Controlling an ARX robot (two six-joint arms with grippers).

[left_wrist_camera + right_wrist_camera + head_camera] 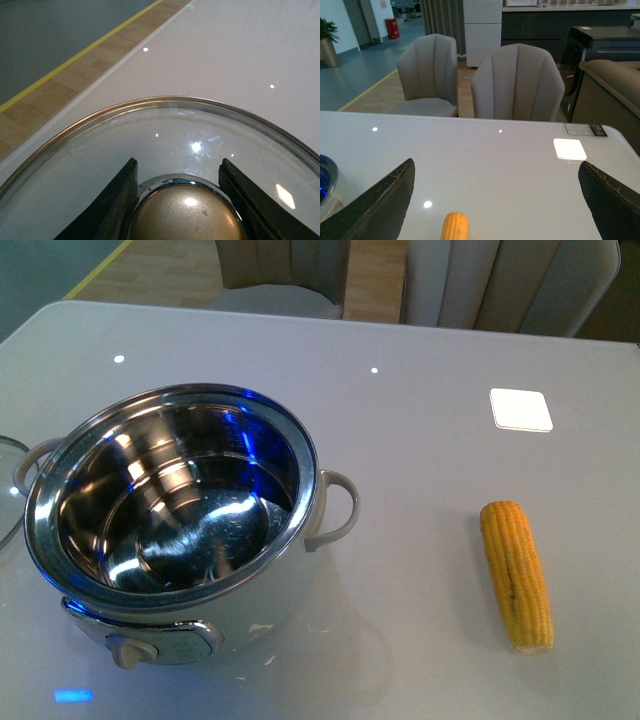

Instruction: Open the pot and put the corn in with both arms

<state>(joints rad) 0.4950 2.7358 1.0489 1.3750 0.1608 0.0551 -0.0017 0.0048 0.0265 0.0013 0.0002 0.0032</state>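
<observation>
Pot uncovered, corn lying off to one side.
Front: the pot (272, 612) stands open on the surface (420, 450), steel bowl gleaming; the corn (516, 575) lies well apart to its right; left wrist: the left hand (178, 162) straddles the gold knob (185, 216) of the glass lid (165, 127), though I cannot tell whether it pinches; right wrist: the right hand (496, 165) hangs spread wide above the corn's tip.

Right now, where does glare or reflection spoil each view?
Front view: blue and white reflections streak inside the pot; small light dots on the table. Left wrist view: bright spots on the glass lid and its knob. Right wrist view: clean, few light dots.
</observation>
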